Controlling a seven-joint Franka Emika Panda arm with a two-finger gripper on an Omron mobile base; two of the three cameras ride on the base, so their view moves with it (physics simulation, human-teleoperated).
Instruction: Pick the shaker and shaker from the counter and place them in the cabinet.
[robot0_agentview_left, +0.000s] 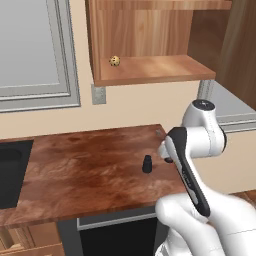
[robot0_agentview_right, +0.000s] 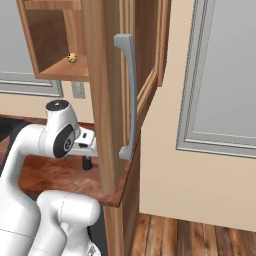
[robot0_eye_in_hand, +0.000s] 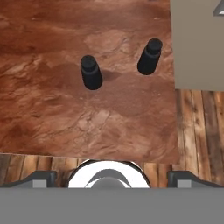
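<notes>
While the claw (robot0_eye_in_hand: 112, 177) gapes empty above both shakers (robot0_eye_in_hand: 91, 72), the cabinet (robot0_agentview_left: 150, 70) holds one speckled ball (robot0_agentview_left: 114, 61).

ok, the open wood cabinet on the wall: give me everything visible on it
The cabinet is a wall unit of warm brown wood grain, mounted above the reddish-brown counter. It stands open, showing a plain wooden shelf. On that shelf, near its left end in the left base view, sits a tiny tan speckled ball; no shaker shows on the visible shelf. In the right base view its door is swung out toward the camera, edge on, with a long grey bar handle mounted vertically. The arm is not touching it.
</notes>
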